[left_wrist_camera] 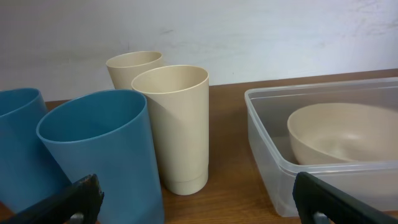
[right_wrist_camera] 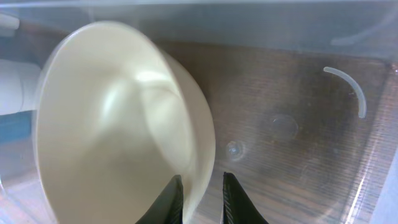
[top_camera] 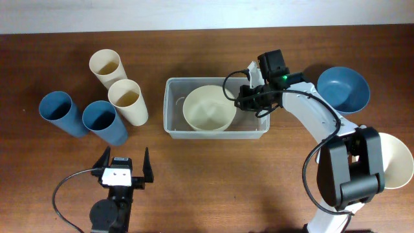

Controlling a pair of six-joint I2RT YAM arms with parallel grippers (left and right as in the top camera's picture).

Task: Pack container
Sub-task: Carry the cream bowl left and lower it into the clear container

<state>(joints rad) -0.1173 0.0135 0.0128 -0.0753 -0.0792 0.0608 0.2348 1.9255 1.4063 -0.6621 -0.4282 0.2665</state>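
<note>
The clear container (top_camera: 169,107) sits mid-table with a cream bowl (top_camera: 208,109) inside its left half. My right gripper (top_camera: 249,103) reaches into the container's right half. In the right wrist view its jaws straddle the bowl's (right_wrist_camera: 112,124) rim, one finger inside the bowl and one outside, slightly parted, with a small gap beside the rim; the right gripper (right_wrist_camera: 202,177) hovers over the container's floor (right_wrist_camera: 298,124). My left gripper (top_camera: 125,165) rests near the front edge, wide open and empty. The left wrist view shows the left gripper (left_wrist_camera: 195,190) facing the cups, with the container (left_wrist_camera: 267,155) and bowl (left_wrist_camera: 339,134) at the right.
Two cream cups (top_camera: 107,66) (top_camera: 128,100) and two blue cups (top_camera: 60,113) (top_camera: 103,122) stand upright left of the container. A blue bowl (top_camera: 343,88) stands at the back right, and another cream bowl (top_camera: 398,160) sits by the right edge.
</note>
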